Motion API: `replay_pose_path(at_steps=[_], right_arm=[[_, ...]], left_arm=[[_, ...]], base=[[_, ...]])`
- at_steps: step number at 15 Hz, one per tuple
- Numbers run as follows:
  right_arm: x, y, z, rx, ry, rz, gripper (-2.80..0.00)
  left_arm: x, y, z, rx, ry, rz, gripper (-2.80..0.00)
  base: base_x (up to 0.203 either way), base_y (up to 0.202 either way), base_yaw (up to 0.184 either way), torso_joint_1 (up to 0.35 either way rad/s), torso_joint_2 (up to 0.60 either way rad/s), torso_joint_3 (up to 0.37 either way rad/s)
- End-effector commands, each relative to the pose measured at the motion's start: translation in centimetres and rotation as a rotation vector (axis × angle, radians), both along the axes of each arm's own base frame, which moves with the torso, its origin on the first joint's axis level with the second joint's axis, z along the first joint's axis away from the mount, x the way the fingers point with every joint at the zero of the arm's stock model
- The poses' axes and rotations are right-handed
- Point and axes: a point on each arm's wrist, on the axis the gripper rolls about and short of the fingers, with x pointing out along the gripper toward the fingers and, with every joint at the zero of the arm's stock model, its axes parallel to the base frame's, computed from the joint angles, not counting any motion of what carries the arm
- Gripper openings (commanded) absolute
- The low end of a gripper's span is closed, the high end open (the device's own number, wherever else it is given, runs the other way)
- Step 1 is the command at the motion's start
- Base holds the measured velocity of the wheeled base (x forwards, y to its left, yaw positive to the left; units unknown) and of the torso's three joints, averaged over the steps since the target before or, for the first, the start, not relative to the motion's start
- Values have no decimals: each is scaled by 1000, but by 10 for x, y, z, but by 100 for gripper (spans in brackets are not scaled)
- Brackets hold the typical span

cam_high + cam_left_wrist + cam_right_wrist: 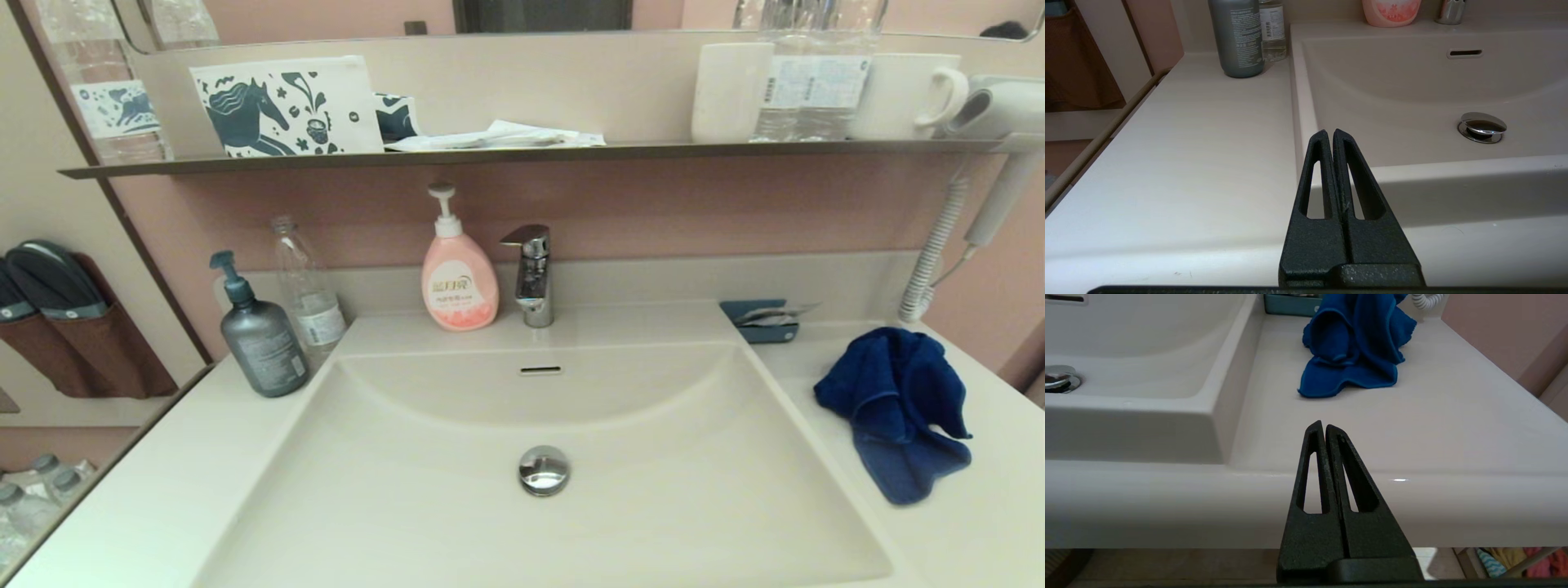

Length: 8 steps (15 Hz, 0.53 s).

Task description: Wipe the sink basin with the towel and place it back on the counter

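Note:
The cream-white sink basin (457, 490) fills the middle of the head view, with a chrome drain plug (544, 469) and an overflow slot (540, 370). The dark blue towel (898, 408) lies crumpled on the counter (980, 523) to the right of the basin. Neither arm shows in the head view. My right gripper (1324, 426) is shut and empty, in front of the counter's front edge, with the towel (1355, 343) well ahead of it. My left gripper (1329, 132) is shut and empty near the basin's front left corner (1306, 122).
A grey pump bottle (260, 335), a clear bottle (309, 286), a pink soap dispenser (457, 278) and the chrome faucet (532, 273) line the back. A teal tray (763, 320) sits behind the towel. A dark shelf (531, 153) with cups runs overhead; a coiled hairdryer cord (931, 253) hangs far right.

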Motion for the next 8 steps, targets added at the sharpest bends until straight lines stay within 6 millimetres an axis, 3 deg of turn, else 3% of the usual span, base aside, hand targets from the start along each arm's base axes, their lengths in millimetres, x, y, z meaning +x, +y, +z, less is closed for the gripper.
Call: replay_pose_path(at_steps=[1,8], right_arm=[[0,0,-1,27,6,0,-280],[0,0,-1,71,2,-6,-280]], left_arm=[[0,0,0,0,0,1,-280],[0,0,0,0,0,1,-280]], base=[[0,0,0,0,0,0],[0,0,0,0,0,0]])
